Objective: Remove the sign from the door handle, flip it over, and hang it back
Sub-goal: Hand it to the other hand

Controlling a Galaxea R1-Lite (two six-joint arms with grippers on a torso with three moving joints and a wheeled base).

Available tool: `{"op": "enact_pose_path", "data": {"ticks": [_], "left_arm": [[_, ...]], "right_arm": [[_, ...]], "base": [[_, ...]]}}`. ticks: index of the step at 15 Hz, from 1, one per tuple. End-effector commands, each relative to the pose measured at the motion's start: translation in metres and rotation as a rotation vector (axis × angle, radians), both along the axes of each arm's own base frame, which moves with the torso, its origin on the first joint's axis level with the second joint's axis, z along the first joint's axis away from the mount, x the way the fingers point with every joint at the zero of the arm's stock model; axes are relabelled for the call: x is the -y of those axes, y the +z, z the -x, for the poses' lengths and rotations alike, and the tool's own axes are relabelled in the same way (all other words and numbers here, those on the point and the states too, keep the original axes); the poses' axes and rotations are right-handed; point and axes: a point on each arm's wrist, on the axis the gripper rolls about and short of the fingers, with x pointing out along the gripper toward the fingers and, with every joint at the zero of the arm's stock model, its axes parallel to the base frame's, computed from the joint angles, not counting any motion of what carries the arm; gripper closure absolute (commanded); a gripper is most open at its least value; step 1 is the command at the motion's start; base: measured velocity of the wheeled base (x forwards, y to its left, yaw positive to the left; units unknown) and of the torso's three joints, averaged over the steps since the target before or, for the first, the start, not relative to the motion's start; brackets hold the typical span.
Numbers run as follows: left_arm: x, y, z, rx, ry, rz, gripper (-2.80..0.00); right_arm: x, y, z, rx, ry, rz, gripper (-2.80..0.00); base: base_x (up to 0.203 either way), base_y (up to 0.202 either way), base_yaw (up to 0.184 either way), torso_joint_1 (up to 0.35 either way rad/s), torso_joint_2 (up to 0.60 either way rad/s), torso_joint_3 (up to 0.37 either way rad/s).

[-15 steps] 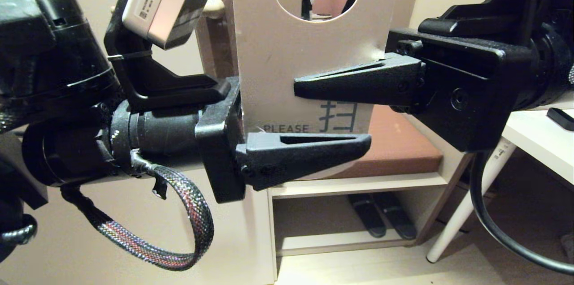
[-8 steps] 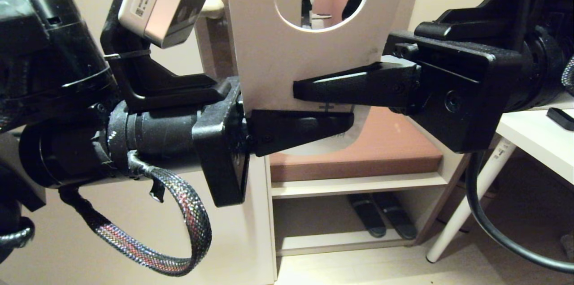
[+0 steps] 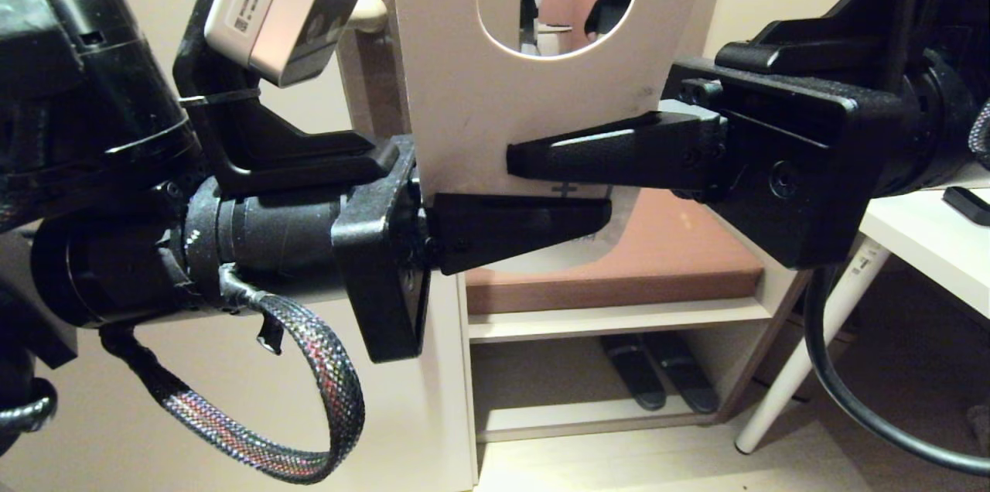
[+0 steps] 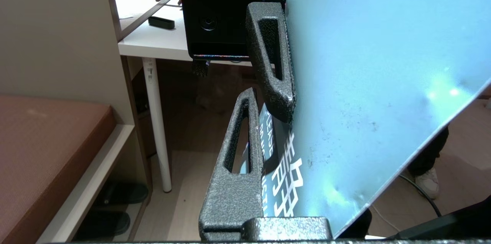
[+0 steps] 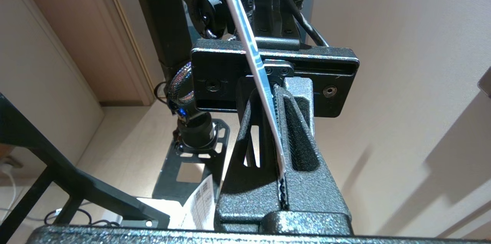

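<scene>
The sign [image 3: 479, 105] stands upright in front of me, white face toward my head, its hole at the top. My left gripper [image 3: 595, 213] reaches in from the left and is shut on the sign's lower part. Just above it, my right gripper [image 3: 514, 158] comes in from the right, also shut on the sign. The left wrist view shows the sign's blue face [image 4: 364, 63] with white lettering beside the left gripper [image 4: 255, 121]. In the right wrist view the sign's edge [image 5: 253, 52] runs between the right gripper's [image 5: 273, 90] fingers. The door handle's cream tip [image 3: 373, 12] peeks out behind the left wrist camera.
A low shelf unit with a brown cushion [image 3: 681, 252] stands behind the sign, slippers [image 3: 657, 376] underneath it. A white table [image 3: 928, 237] is at the right. A person [image 3: 611, 5] shows through the sign's hole. The door [image 3: 193, 415] fills the left.
My left gripper's jaws were spread wide beside the sign a second ago; they have closed onto its lower part, covering the lettering. The right gripper has kept its hold.
</scene>
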Motion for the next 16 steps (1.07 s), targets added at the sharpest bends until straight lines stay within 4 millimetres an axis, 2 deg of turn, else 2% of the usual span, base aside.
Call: {"op": "enact_pose_path", "data": {"ticks": [1,16], "left_arm": [[-0.0012,0.0000,0.0013,0.003,-0.004,0.003,0.00],[-0.0082,-0.0021,0.0038,-0.014,0.010,0.001,0.00]], "right_arm": [[0.0004,0.0000,0.0001,0.000,0.002,0.000,-2.80],[0.0005,0.0039,-0.0014,0.035,-0.007,-0.031,-2.80]], "base": [[0.000,0.000,0.000,0.000,0.00,0.000],[0.000,0.000,0.000,0.000,0.00,0.000]]}}
